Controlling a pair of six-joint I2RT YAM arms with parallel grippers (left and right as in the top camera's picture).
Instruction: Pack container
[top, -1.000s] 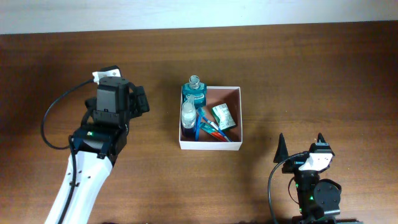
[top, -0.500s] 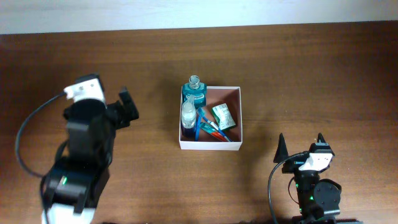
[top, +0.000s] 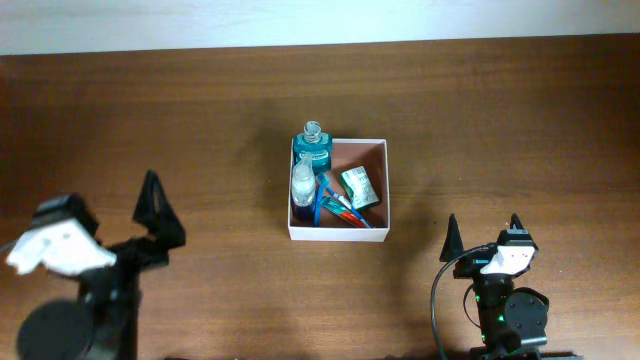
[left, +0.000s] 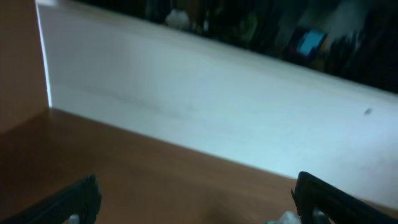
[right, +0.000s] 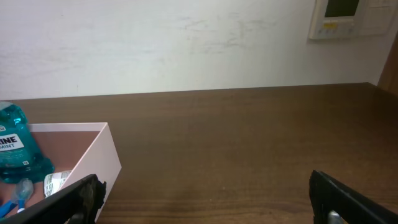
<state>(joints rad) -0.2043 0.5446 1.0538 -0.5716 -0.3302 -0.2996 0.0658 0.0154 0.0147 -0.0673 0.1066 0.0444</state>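
While the left gripper (left: 199, 202) gapes (empty), it faces the wall (left: 205, 112).

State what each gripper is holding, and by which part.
Nothing is held. The left gripper and the right gripper both stand open and empty, apart from the container.

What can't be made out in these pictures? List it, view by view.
Overhead: items in the container overlap; labels too small to read.
Right wrist: container cut off by the left and bottom edges; only the blue bottle shows clearly.
Left wrist: blurred; container out of frame.
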